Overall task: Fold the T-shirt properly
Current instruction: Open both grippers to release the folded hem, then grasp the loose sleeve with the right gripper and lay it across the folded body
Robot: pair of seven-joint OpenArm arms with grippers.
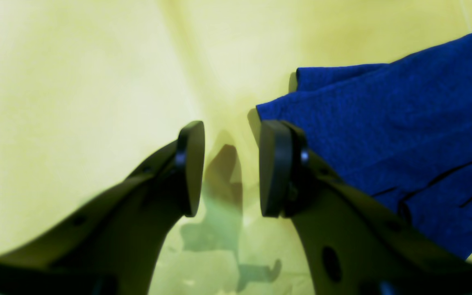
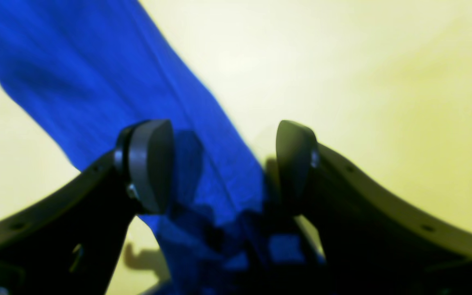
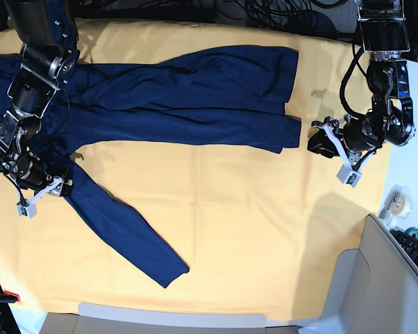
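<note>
The T-shirt lies spread on the yellow-orange cloth that covers the table, its long axis running across the base view from side to side, in the far half of the cloth. Its hem end points toward that view's right, where two folded layers end in stacked edges near the left gripper; its upper end reaches the view's left edge. One long sleeve slants away from the body toward the near side, cuff toward the middle of the cloth. The left gripper hovers just beside the hem corner with its jaws apart and nothing between them, only bare cloth showing in the gap. The right gripper stands with jaws wide apart over the sleeve's upper part, blue fabric lying beneath the gap, not pinched.
</note>
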